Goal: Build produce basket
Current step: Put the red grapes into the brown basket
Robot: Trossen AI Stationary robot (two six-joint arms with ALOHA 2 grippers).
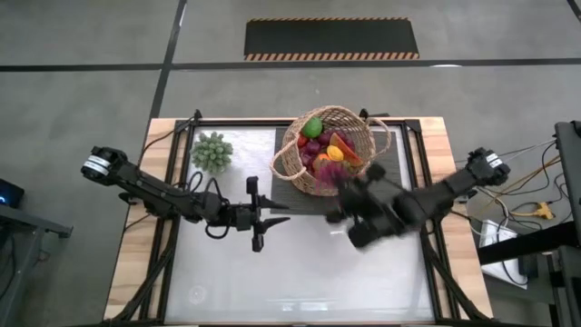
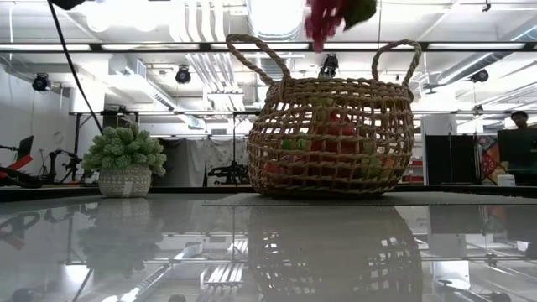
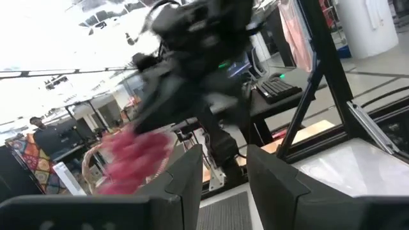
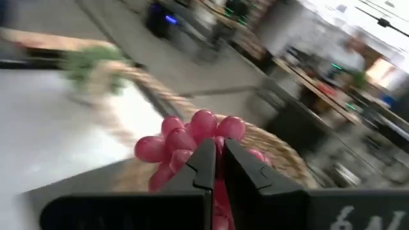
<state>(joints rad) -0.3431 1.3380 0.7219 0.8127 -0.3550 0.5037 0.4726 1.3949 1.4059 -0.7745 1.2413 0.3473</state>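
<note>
The round wicker basket (image 1: pixel 349 120) stands on a dark mat at the far middle of the table. It holds several toy fruits, among them a green one (image 1: pixel 312 126) and an orange one (image 1: pixel 339 145). My right gripper (image 4: pixel 218 160) is shut on a red grape bunch (image 4: pixel 185 137), which hangs above the basket's rim (image 2: pixel 329 18). In front of the basket, to its left, my left gripper (image 1: pixel 275 218) stands open with nothing between its fingers (image 3: pixel 185 182), pointing toward the right arm. My right gripper pinches the red grape bunch between its shut fingertips (image 4: pixel 206 163), near the bunch's middle (image 4: pixel 203 131); the grapes and fingers hide the exact part. The fingers come in about level from the table's near right. The bunch is lifted clear above the basket (image 2: pixel 331 134).
A green succulent in a white woven pot (image 1: pixel 211 152) stands left of the basket. The dark mat (image 1: pixel 292 184) reaches a little past the basket toward the near side. The glossy table top (image 1: pixel 300 272) stretches out in front, framed by wooden edges (image 1: pixel 136 236).
</note>
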